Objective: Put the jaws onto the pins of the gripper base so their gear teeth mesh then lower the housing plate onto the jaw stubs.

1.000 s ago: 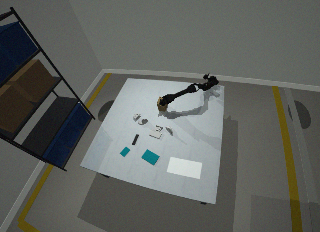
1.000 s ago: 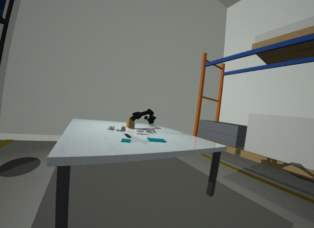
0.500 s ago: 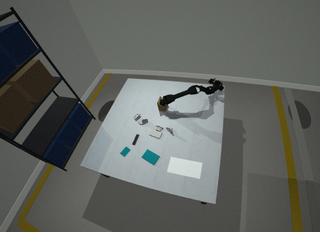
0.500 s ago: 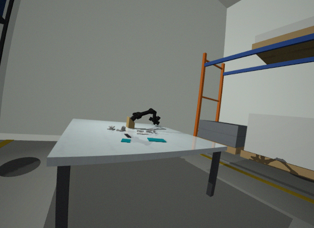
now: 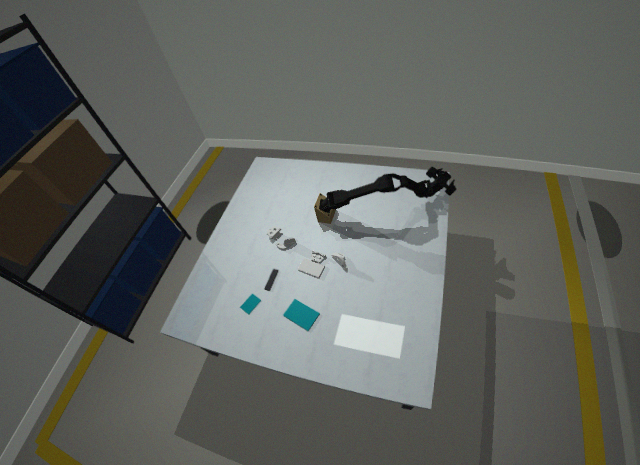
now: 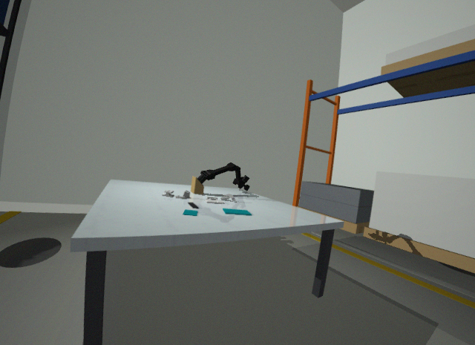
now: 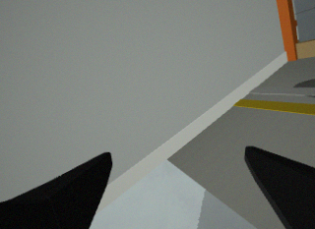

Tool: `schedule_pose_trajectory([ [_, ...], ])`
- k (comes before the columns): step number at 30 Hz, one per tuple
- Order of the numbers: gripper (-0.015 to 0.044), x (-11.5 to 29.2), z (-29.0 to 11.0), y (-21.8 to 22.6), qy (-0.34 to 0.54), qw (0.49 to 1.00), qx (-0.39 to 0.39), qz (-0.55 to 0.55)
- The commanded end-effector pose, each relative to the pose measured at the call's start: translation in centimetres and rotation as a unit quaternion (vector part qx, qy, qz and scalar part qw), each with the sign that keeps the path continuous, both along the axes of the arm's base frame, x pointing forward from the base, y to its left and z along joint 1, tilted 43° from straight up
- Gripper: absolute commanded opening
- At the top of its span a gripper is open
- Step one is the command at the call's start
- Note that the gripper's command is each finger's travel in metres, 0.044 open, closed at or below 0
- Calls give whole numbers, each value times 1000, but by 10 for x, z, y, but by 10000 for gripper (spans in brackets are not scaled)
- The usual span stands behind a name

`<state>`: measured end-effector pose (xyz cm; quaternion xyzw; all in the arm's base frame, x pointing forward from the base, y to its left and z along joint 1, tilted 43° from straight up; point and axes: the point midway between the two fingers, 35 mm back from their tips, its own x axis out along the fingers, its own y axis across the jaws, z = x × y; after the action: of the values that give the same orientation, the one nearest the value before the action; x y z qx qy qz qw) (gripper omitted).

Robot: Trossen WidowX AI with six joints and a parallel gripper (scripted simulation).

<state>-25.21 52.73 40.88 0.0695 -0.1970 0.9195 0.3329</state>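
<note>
My gripper (image 5: 445, 179) (image 6: 247, 182) (image 7: 176, 155) is open and empty, held above the table's far right corner, well away from the parts. Several small pale grey parts lie mid-table. A pale flat block (image 5: 311, 269) lies with a small toothed-looking part (image 5: 318, 256) at its back edge; whether they touch is unclear. A curved part (image 5: 339, 261) is just right of them. Farther left lie a small knobbly part (image 5: 273, 233) (image 6: 168, 194) and a rounded part (image 5: 289, 242) (image 6: 186, 194). Which are the jaws, gripper base and housing plate is too small to tell.
The arm's wooden mount (image 5: 324, 209) (image 6: 197, 185) stands behind the parts. Nearer the front lie a black bar (image 5: 271, 279) (image 6: 193, 205), a small teal mat (image 5: 250, 303) (image 6: 190, 212), a larger teal mat (image 5: 301, 314) (image 6: 237, 211) and a white rectangle (image 5: 370, 336).
</note>
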Motion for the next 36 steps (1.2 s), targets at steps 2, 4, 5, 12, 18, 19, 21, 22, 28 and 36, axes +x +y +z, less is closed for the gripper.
schedule_pose_trajectory([
  [2,440,25,7,5,2,1000,-3,-30],
  [4,440,35,8,7,2,999,-4,-42],
  [5,440,41,9,8,2,999,-4,-49],
  [12,440,80,14,13,2,996,-8,-94],
  [18,440,113,17,15,1,991,-11,-133],
  [19,440,119,18,15,1,990,-12,-139],
  [21,440,131,19,15,1,988,-13,-152],
  [22,440,136,19,15,1,987,-14,-158],
  [28,440,173,21,15,3,981,-24,-195],
  [36,440,225,23,10,5,969,-38,-244],
])
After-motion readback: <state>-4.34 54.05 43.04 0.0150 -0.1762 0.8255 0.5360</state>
